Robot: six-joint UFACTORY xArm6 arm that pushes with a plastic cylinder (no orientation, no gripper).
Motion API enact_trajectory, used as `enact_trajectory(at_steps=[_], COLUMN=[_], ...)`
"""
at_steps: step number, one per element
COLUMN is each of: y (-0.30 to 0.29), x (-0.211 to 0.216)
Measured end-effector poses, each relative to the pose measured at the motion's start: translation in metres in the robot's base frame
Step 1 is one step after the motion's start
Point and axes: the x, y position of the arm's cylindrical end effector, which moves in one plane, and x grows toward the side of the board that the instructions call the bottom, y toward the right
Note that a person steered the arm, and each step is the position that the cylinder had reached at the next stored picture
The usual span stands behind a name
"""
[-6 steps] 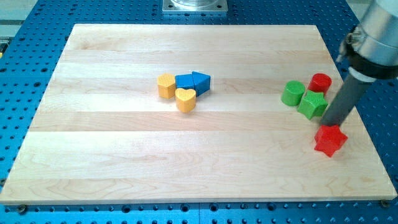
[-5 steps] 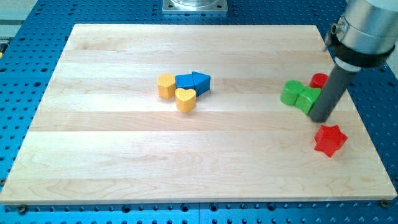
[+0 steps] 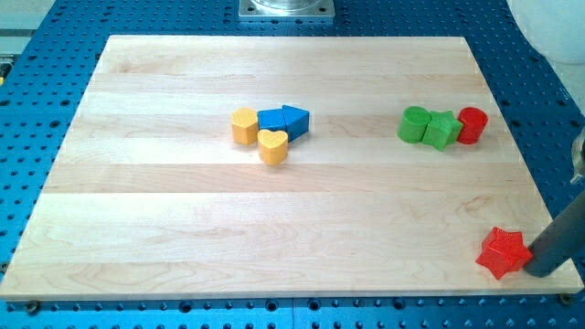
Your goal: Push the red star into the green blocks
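The red star (image 3: pixel 502 253) lies near the board's bottom right corner. My tip (image 3: pixel 543 272) is at the star's right side, touching or almost touching it, at the board's right edge. The two green blocks, a round one (image 3: pixel 414 124) and a star-like one (image 3: pixel 441 130), sit side by side at the upper right, well above the star. A red round block (image 3: pixel 472 124) sits against the right side of the green pair.
A yellow hexagon-like block (image 3: pixel 244 126), a yellow heart (image 3: pixel 272 146), a blue cube (image 3: pixel 271 120) and a blue triangle (image 3: pixel 295 120) cluster at the board's upper middle. The wooden board (image 3: pixel 183 228) lies on a blue perforated table.
My tip moved from beside the green blocks down to the right of the red star. The star has shifted down and slightly right. The green blocks have moved up and left.
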Motion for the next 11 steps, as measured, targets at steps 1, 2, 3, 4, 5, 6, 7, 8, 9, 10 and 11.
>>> enact_trajectory(at_steps=[1,2,3,4,5,6,7,8,9,10,11], y=[-0.033,-0.069,-0.052,-0.022,-0.035,-0.054,-0.057,-0.05,-0.1,-0.102,-0.108], x=[0.015,-0.006,-0.068,-0.043,-0.003,-0.034,-0.079,-0.014,-0.001,-0.059,-0.077])
